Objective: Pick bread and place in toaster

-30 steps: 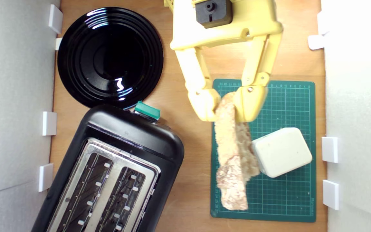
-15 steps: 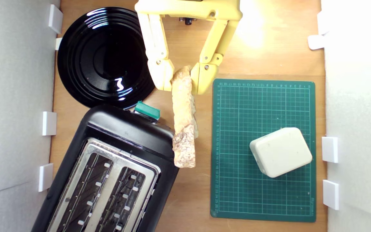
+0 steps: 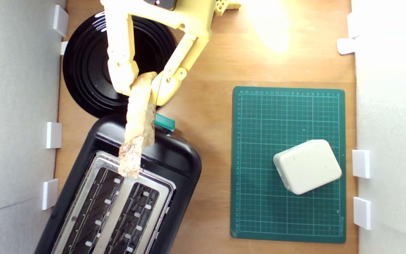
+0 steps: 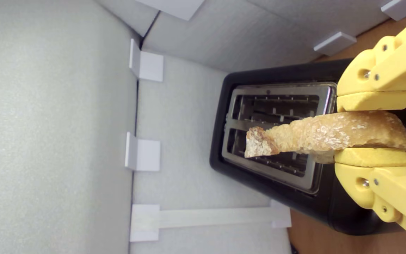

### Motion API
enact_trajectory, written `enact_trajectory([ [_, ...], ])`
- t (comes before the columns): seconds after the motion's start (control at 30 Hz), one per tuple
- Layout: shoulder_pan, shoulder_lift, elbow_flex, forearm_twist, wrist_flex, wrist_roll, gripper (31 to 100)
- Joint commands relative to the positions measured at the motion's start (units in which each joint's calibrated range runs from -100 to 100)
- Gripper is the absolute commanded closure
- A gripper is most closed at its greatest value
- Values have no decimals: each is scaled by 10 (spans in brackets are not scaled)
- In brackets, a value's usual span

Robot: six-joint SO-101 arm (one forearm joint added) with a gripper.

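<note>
Yellow plastic claw (image 3: 143, 86) clamped on one end of the wedge-shaped slice of rustic bread (image 3: 137, 127), pale crumb, tan-brown crust. One finger (image 4: 375, 100) presses each broad face; slice held edge-on. Bread reaches out from the claw, its free end above the silver top of the glossy black two-slot toaster (image 3: 174, 158), over the metal strip between the two slots; not in either slot. Toaster sits at the wooden worktop's (image 3: 217, 63) near-left corner in the exterior view, its green lever knob (image 3: 165, 122) just beside the bread. Round black plate (image 3: 86, 70) lies beneath the claw. Cream rounded block (image 3: 307, 166) rests on the green cutting mat (image 3: 259, 211), well apart.
</note>
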Motion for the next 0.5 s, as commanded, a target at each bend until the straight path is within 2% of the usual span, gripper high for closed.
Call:
enact_trajectory([
  [0.0,17,16,-51,4,0,2,716],
  [0.13,19,39,-73,7,-1,2,716],
  [0.23,19,50,-75,28,-1,0,716],
  [0.47,23,72,-75,30,0,-4,716],
])
